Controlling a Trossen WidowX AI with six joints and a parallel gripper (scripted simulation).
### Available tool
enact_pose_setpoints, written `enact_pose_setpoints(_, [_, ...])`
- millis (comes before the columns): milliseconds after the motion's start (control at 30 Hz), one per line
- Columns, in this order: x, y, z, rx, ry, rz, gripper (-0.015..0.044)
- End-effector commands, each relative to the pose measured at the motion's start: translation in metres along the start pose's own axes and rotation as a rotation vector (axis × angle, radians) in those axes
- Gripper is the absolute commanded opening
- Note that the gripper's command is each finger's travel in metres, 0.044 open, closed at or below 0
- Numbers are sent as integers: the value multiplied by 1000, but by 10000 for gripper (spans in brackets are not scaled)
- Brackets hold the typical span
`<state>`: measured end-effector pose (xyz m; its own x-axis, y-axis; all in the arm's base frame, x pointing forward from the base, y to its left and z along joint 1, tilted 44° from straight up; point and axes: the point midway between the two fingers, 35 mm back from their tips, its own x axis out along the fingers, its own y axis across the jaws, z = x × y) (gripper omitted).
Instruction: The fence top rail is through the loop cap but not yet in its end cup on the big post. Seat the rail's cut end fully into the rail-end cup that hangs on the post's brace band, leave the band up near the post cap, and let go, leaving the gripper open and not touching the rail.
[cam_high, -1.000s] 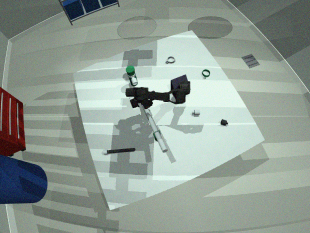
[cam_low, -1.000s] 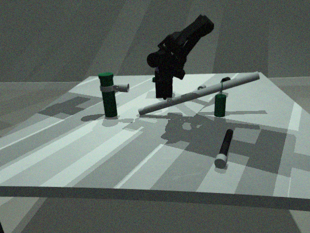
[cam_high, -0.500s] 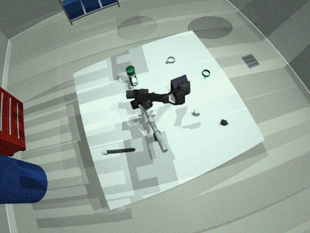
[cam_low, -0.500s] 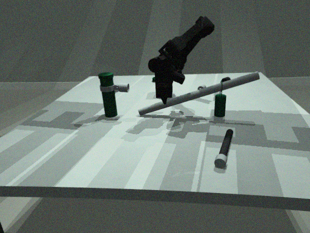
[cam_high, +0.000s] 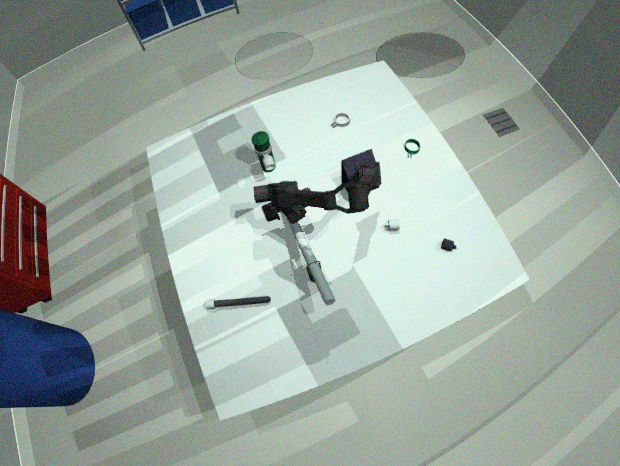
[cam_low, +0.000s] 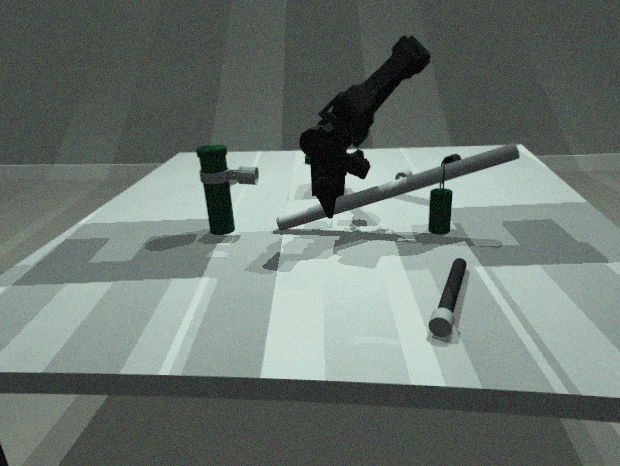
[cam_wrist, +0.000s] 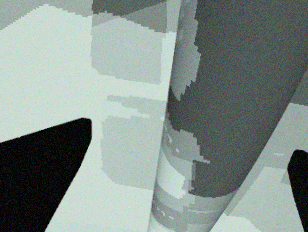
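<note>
Right now the rail (cam_high: 321, 281) (cam_low: 400, 184) (cam_wrist: 235, 90) leans through the loop (cam_high: 315, 261) (cam_low: 443, 175), its cut end low by the table (cam_high: 426, 280) (cam_low: 300, 383). In the side view, the cup (cam_high: 268, 161) (cam_low: 247, 175) waits at 11 o'clock from that end. The claw (cam_high: 285, 212) (cam_low: 329, 215) (cam_wrist: 193, 144) is spread wide with nothing in it, a finger on each side of the rail in the wrist view. If it shuts crooked, the rail could roll or slip. If the lift stops too low, the end could bump under the cup. A hard push could shove the band (cam_low: 214, 177) down or tip the big post (cam_high: 260, 139) (cam_low: 219, 210).
</note>
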<state>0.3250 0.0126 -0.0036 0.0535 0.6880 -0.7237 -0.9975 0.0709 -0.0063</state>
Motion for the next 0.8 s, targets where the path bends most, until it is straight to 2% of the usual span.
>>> enact_pose_setpoints(0, [7, 2, 0, 9, -6, 3, 440])
enact_pose_setpoints(267, [18, 3, 1, 9, -7, 3, 440])
enact_pose_setpoints(567, [18, 3, 1, 9, -7, 3, 204])
enact_pose_setpoints(767, [18, 3, 1, 9, -7, 3, 164])
